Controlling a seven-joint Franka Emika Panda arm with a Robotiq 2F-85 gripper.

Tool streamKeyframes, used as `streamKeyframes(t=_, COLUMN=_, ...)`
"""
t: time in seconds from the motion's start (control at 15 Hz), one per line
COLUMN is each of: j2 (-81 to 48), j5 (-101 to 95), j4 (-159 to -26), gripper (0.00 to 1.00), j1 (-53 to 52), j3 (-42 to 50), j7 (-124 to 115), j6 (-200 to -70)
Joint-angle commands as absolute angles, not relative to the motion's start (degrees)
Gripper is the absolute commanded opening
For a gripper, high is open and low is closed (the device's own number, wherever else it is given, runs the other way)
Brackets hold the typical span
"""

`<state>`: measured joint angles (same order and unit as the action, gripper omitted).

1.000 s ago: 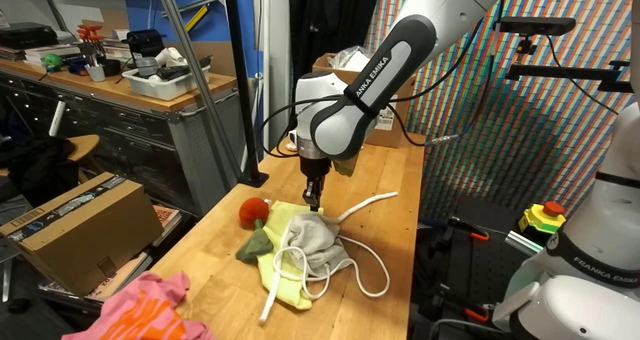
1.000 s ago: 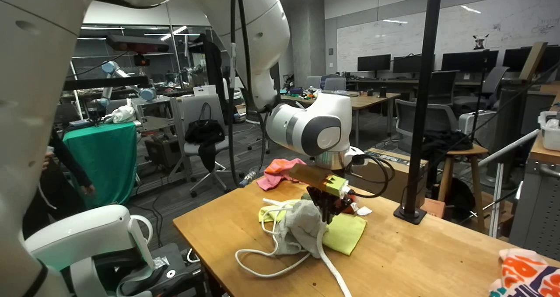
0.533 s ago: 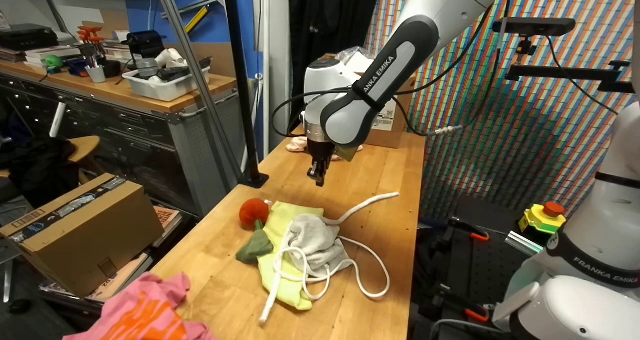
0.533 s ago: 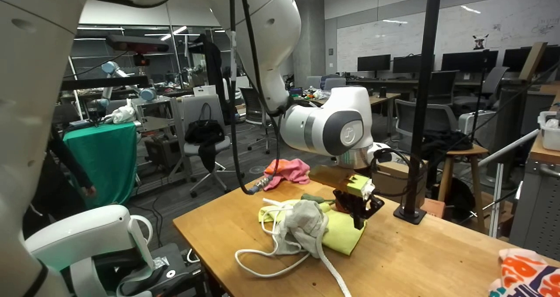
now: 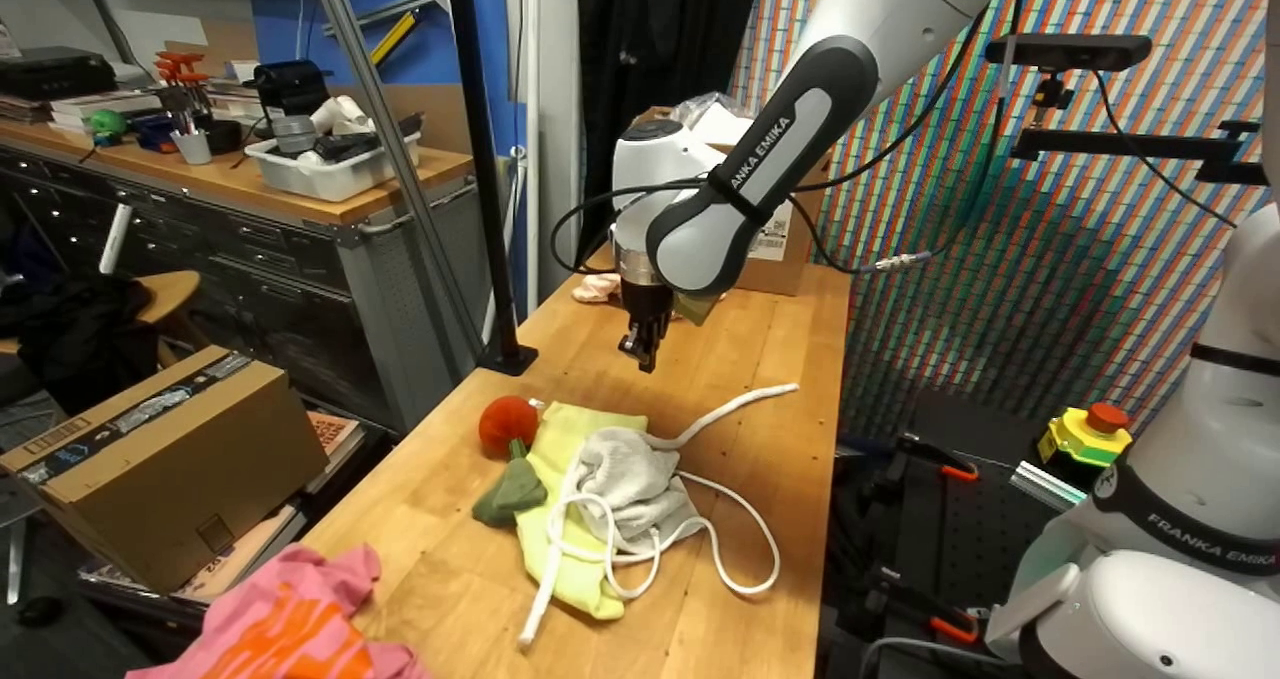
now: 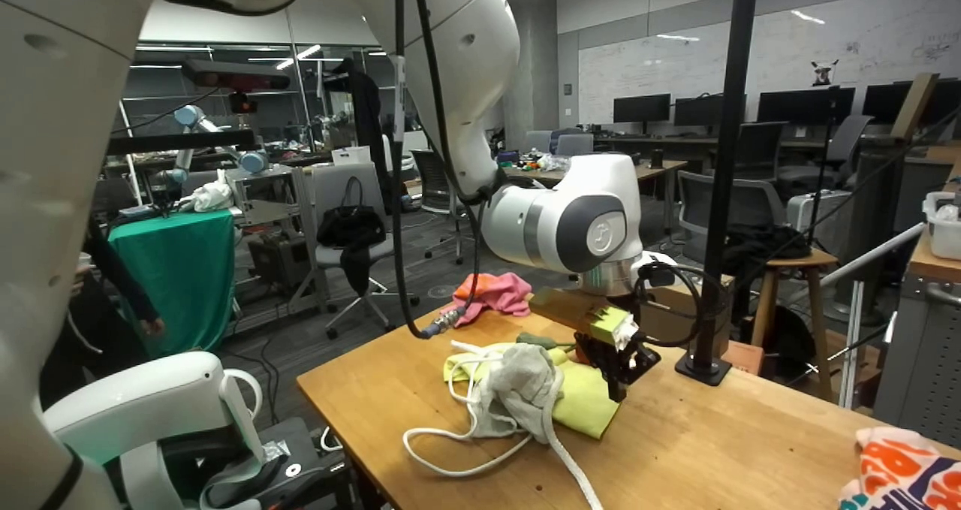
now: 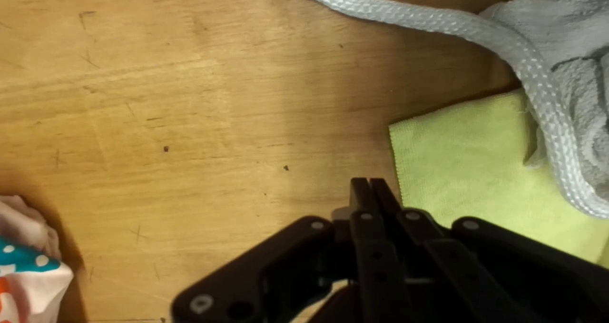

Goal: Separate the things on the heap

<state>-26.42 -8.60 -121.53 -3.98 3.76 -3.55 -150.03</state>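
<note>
Can see the heap (image 5: 630,484) in the middle of the wooden table (image 5: 450,599), made up of a bunched grey cloth (image 6: 518,378) on top of a yellow-green cloth (image 7: 466,180), with white rope (image 7: 428,19) looped over both and trailing onto the wood. Can make out a red-and-green lump (image 5: 508,426) at the edge of the yellow-green cloth and, well apart towards opposite ends of the table, a pink cloth (image 5: 290,624) with orange print and a paler patterned cloth (image 6: 901,469). Above the wood near a corner of the yellow-green cloth, note the gripper (image 7: 370,180), pressed together tip to tip. Up close, in the wrist view, notice dark nicks (image 7: 286,168) and fine scratches (image 7: 138,234) in the honey-brown grain. Farther along the table, find an open cardboard box (image 5: 785,271), plus a black post (image 5: 486,189) at the edge. Beyond, in an exterior view, pick out a workbench (image 5: 445,164) with a white bin (image 5: 320,181) on it and a checked multicoloured backdrop (image 5: 1060,229). In an exterior view, also spot a chair (image 6: 330,183) with a black bag (image 6: 351,226), a green-draped table (image 6: 180,285), dark monitors (image 6: 807,106) and a wide whiteboard (image 6: 698,74).
</note>
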Motion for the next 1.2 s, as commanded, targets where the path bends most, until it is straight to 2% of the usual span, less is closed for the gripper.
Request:
streamKeyframes(t=0.0, j2=-25.9, j5=-5.95, j4=-122.4, gripper=0.33, j1=-3.36, j3=0.79, j7=-2.42, j6=-149.01)
streamKeyframes(t=0.07, j2=-26.13, j5=-5.05, j4=-122.47, gripper=0.38, j1=-3.08, j3=-0.11, j7=-1.72, j6=-148.46)
streamKeyframes(t=0.4, j2=-27.25, j5=-0.84, j4=-122.72, gripper=0.78, j1=-2.12, j3=-3.5, j7=1.1, j6=-145.79)
streamKeyframes(t=0.6, j2=-26.68, j5=1.03, j4=-123.27, gripper=0.99, j1=-1.85, j3=-4.95, j7=3.01, j6=-145.43)
streamKeyframes(t=1.13, j2=-21.97, j5=8.91, j4=-124.07, gripper=0.99, j1=0.37, j3=-10.9, j7=13.3, j6=-135.52)
